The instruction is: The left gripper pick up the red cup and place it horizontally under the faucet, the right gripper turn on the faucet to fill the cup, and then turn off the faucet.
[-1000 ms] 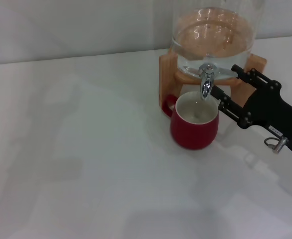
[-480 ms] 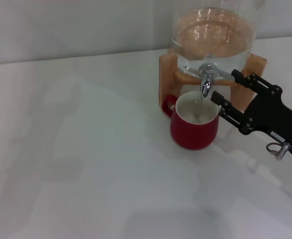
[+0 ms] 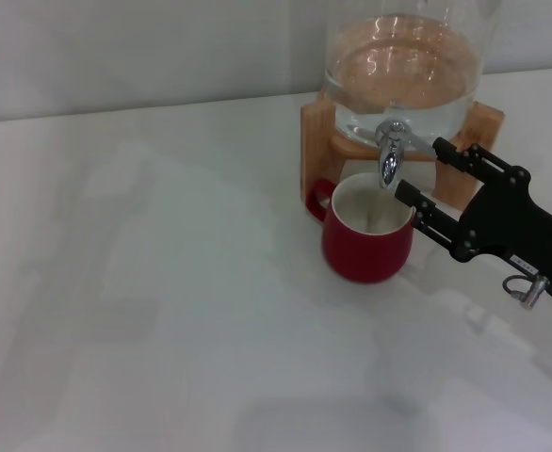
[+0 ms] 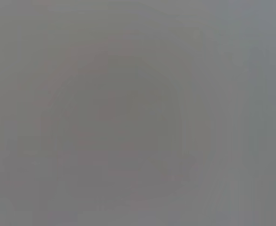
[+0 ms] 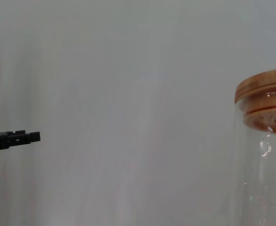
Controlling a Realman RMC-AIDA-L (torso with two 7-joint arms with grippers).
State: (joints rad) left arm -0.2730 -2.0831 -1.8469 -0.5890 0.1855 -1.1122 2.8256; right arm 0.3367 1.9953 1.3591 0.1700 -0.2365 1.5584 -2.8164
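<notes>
Cup: I see the red cup (image 3: 367, 235) upright on the desk near the far right corner, directly under the faucet (image 3: 390, 156), handle toward the wooden stand (image 3: 317, 158).
Faucet: its spout points into the cup's mouth; I can't tell whether water is running.
Right gripper: my right gripper (image 3: 429, 176) sits by the desk's right edge, jaws spread apart with nothing between them, tips just beside the faucet.
Change: over the last second it has shifted only slightly sideways, its jaws still just beside the tap.
Meaning: I judge the lever work is either just done or being re-approached; the cup needs no more moving.
Left gripper: out of the head view, but its tip shows at the left edge of the right wrist view; its fingers are wide open.
Dispenser: the glass dispenser (image 3: 403, 71) holds liquid.
</notes>
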